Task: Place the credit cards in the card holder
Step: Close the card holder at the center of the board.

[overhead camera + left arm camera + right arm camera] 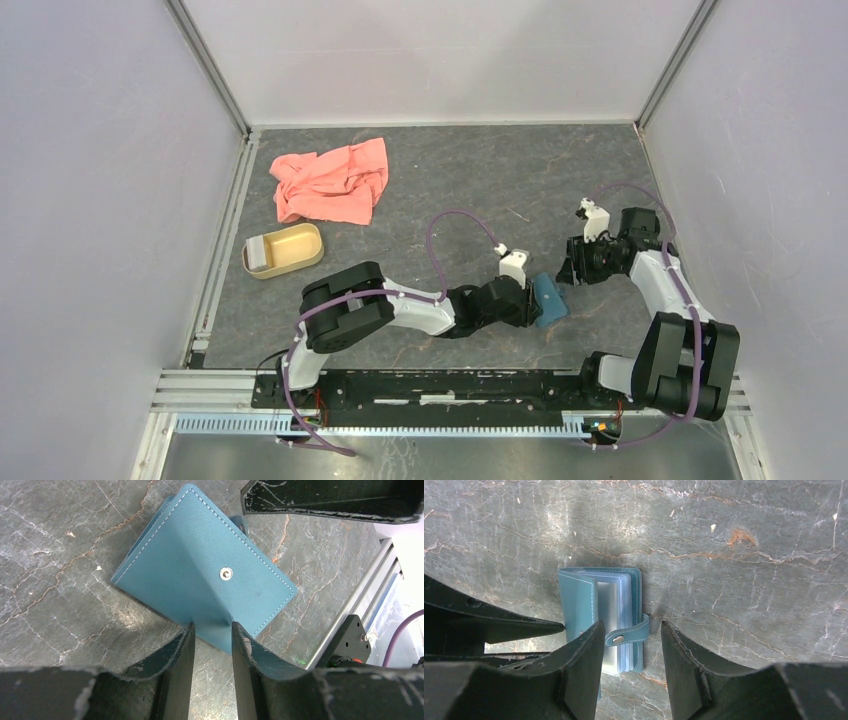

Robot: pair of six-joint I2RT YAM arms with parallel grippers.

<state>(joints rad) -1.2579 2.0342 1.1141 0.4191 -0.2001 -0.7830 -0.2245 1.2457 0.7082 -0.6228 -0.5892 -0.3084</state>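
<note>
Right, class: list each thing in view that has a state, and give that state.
card holder: part open, snap tab undone.
left gripper: part open at its cover.
right gripper: open, empty.
pink cloth: crumpled.
tan dish: holds a pale object.

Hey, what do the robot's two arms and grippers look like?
The left arm and right arm match: black joints, white shells, a purple cable looping along each, and a white block at the wrist. The left gripper and right gripper each have two flat black fingers with scuffed, chipped edges.
</note>
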